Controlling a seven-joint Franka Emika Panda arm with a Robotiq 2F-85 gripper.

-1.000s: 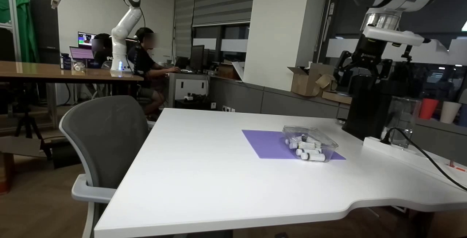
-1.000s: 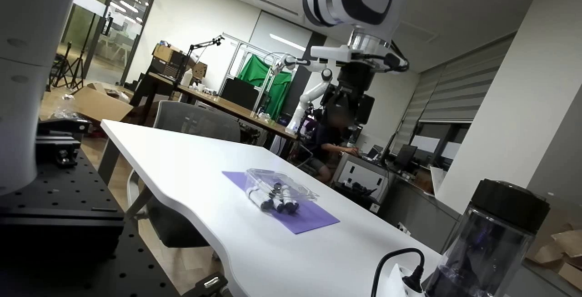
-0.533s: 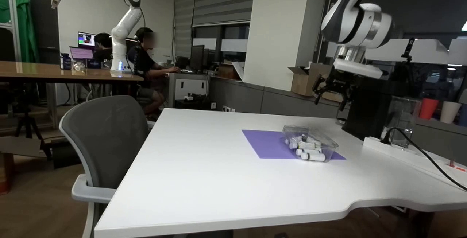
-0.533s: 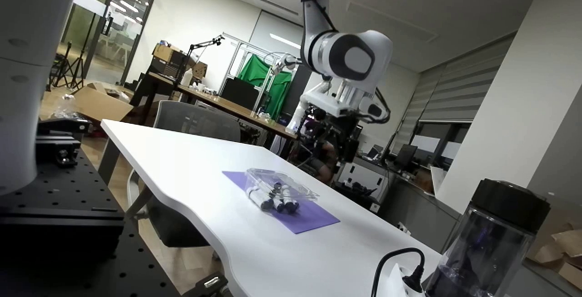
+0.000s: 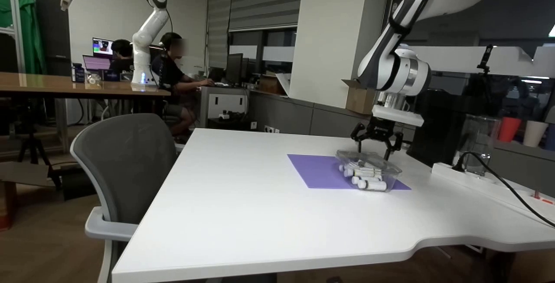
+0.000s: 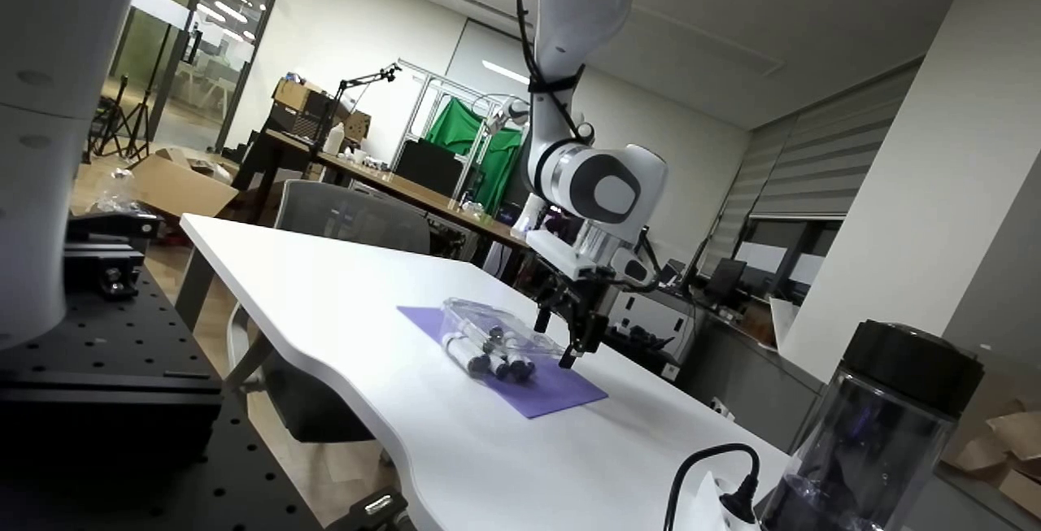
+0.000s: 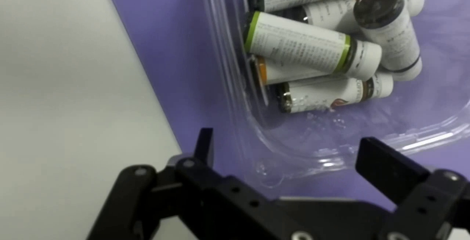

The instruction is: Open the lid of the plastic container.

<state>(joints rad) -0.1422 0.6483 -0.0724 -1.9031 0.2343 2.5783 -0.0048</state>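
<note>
End effector: wide, nothing held. Black, blocky fingers stand apart about one corner in the wrist view; both exterior views leave contact with the rim unsure. Clock face taken on the wrist view, 12 at its top edge.

Just outward, toward 1 o'clock: clear, low, squarish plastic container, running out of frame at 12 and 3. Its 7 o'clock corner lies nearest and carries what looks like a small, rounded, clear plastic tab. Thin, transparent plastic lid appears to be on, in an exterior view; its seam too faint to trace.

Handling, my guess: lid very light, springy, slick; bends first, then pops loose. A hard squeeze could crease or crack the edge. Best hold is the tab: narrow on it, pinch softly, peel toward 1 o'clock rather than pull straight up.

Inside, heaped against the 9 o'clock wall: small dark vials with white labels and white caps. Perhaps glass; probably weight enough to anchor the base, yet loose enough to roll if it tips.

Underneath: flat violet sheet, thin-looking, liable to slide along with the container. Beyond it, out at 9: smooth white surface.
</note>
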